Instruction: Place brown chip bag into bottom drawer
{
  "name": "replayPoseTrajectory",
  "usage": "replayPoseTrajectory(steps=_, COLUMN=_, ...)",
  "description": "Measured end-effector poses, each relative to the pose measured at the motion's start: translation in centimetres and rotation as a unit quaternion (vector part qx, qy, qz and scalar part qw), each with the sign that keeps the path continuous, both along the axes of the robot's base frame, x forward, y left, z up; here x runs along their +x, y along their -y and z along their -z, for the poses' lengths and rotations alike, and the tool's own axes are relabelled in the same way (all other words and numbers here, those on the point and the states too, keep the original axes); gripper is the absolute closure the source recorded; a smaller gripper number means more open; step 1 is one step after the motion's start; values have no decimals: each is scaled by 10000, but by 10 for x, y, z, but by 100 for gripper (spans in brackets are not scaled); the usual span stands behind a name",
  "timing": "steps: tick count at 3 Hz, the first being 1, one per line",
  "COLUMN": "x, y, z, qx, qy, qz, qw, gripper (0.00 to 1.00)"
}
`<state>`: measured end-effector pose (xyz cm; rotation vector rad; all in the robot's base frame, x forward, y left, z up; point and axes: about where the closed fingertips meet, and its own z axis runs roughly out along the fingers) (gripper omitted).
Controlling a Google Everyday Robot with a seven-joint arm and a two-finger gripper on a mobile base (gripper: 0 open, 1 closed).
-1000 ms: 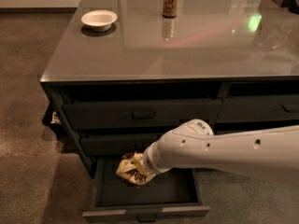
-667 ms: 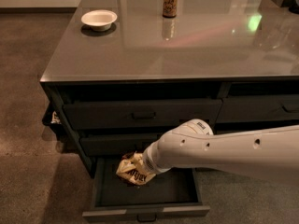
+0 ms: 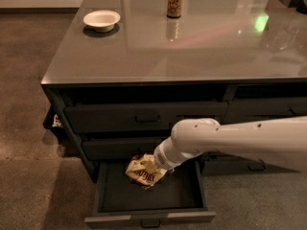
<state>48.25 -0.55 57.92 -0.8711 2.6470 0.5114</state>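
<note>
Sitting at the far, left-of-centre part of the open bottom drawer [image 3: 178, 191], the brown chip bag [image 3: 142, 173] is inside or just above it. The gripper [image 3: 153, 165] is at the bag's right edge; can't tell its grip. Likely left: release, withdraw. The white bowl [image 3: 101, 19] and soda can [image 3: 174, 1] are on the countertop [image 3: 201, 51].

**Dim room, glare on the top**

Light falls from above onto the glossy tabletop [image 3: 192, 47], which throws back pale streaks, a green spot [image 3: 260, 22] and a mirror image of the brown soda can [image 3: 174, 1]. The white bowl [image 3: 101, 19] casts a small dark shadow. Under the overhang the drawer fronts are in gloom. My gripper [image 3: 150, 166] sits there at the brown chip bag [image 3: 141, 172], over the dark open bottom drawer [image 3: 148, 195].
</note>
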Motion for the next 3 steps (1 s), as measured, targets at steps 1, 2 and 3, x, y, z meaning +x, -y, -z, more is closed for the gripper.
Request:
replayPoseTrajectory(steps=1, x=27, y=13, z=42, qx=66, qy=-630, qz=162, qw=9979, gripper=100)
replayPoseTrajectory(steps=2, x=43, y=25, z=92, qx=128, qy=-1255, qz=383, qw=9913, gripper=100)
replayPoseTrajectory(steps=3, x=48, y=31, z=134, qx=241, qy=-1672, qz=586, qw=9839, gripper=100)
